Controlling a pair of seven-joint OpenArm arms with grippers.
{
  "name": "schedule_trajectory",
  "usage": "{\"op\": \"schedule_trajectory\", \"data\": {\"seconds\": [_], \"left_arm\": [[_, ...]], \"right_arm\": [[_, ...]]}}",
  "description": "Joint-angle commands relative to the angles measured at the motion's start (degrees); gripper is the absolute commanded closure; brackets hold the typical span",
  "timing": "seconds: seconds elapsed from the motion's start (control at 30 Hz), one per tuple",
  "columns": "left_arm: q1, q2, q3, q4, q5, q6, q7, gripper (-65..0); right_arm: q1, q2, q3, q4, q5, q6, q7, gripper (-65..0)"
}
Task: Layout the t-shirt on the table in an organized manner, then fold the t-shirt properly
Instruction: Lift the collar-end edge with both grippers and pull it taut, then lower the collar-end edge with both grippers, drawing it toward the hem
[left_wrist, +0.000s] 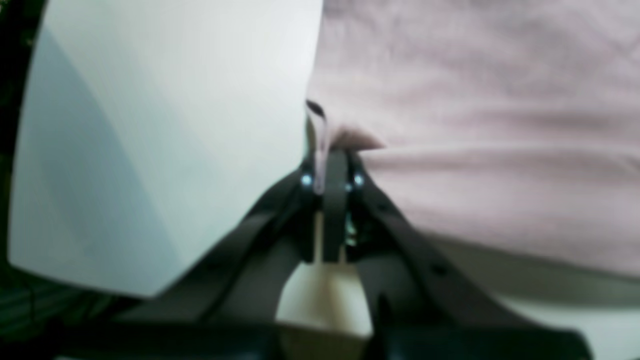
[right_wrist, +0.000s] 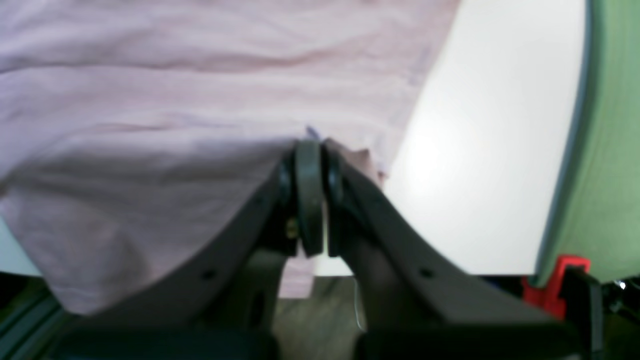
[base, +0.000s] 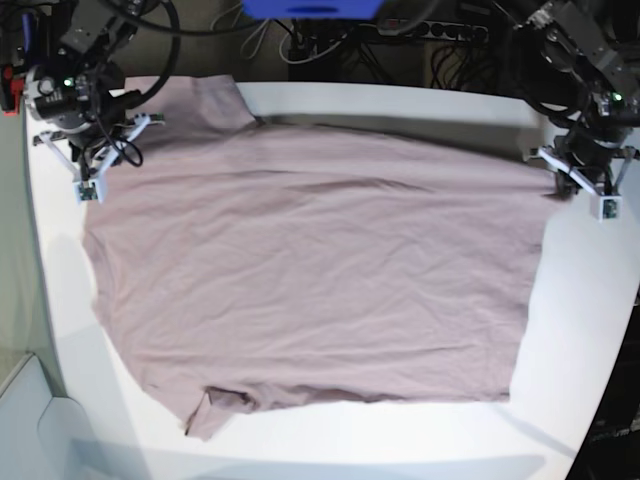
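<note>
— What did my right gripper (right_wrist: 310, 150) have?
— I saw its jaws pinched tight on the pink t-shirt (right_wrist: 175, 125) edge, white table (right_wrist: 480, 165) bare just beside it.

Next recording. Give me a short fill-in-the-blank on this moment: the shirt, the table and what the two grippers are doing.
1. The t-shirt lies spread out on the white ____.
2. The left gripper is ____ on the t-shirt's edge.
3. The right gripper pinches the shirt's fabric near the table edge, so ____ grippers hold cloth.
4. The shirt's colour is a dusty ____.

Missing words: table; shut; both; pink
</note>
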Motion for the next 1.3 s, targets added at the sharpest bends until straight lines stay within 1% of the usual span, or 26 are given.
{"op": "schedule_trajectory", "data": {"seconds": [0.0,0.13,0.23,0.33,0.47,0.53,0.7,0.8,1.1,1.17,1.27], "left_arm": [[-1.1,-0.6,-0.1,1.3,-0.6,0.1,-1.2,-0.3],[-3.4,-0.7,-0.1,0.8,-0.5,0.1,-1.2,-0.3],[-4.2,-0.7,0.2,0.7,-0.5,0.1,-1.2,-0.3],[-5.5,-0.6,0.1,0.0,-0.5,0.1,-1.2,-0.3],[-8.1,-0.7,0.0,-4.6,-0.5,0.1,-1.2,-0.3],[-9.1,-1.5,0.1,-5.9,-0.5,0.1,-1.2,-0.3],[-11.2,-2.0,0.2,-8.9,-0.5,0.1,-1.3,-0.3],[-12.1,-2.0,0.2,-9.6,-0.5,0.1,-1.3,-0.2],[-15.6,-2.0,0.3,-10.7,-0.5,0.1,-1.6,-0.2],[-16.3,-3.1,0.3,-12.4,-0.5,0.1,-1.7,-0.2],[-17.6,-3.6,0.3,-15.1,-0.5,0.1,-1.4,-0.2]], "right_arm": [[1.1,1.0,0.0,1.1,0.4,-0.2,1.3,0.0],[3.7,1.4,0.1,1.0,0.3,-0.2,1.1,0.0],[5.0,2.6,-0.1,0.8,0.2,-0.2,1.0,0.0],[6.6,2.7,-0.3,0.5,0.2,-0.2,1.1,0.0],[9.4,2.8,-0.4,-2.2,0.2,-0.2,1.3,0.0],[10.7,2.9,-0.4,-3.6,0.2,-0.2,1.4,0.0],[14.3,4.4,-1.4,-7.0,0.2,-0.2,1.4,0.0],[16.6,5.5,-1.7,-9.5,0.2,-0.2,1.4,0.0],[22.5,6.3,-1.7,-15.1,0.2,-0.2,1.4,0.0],[23.7,6.3,-1.7,-16.8,0.2,-0.2,1.4,0.0],[24.4,7.0,-1.7,-18.3,0.2,-0.2,1.5,0.0]]}}
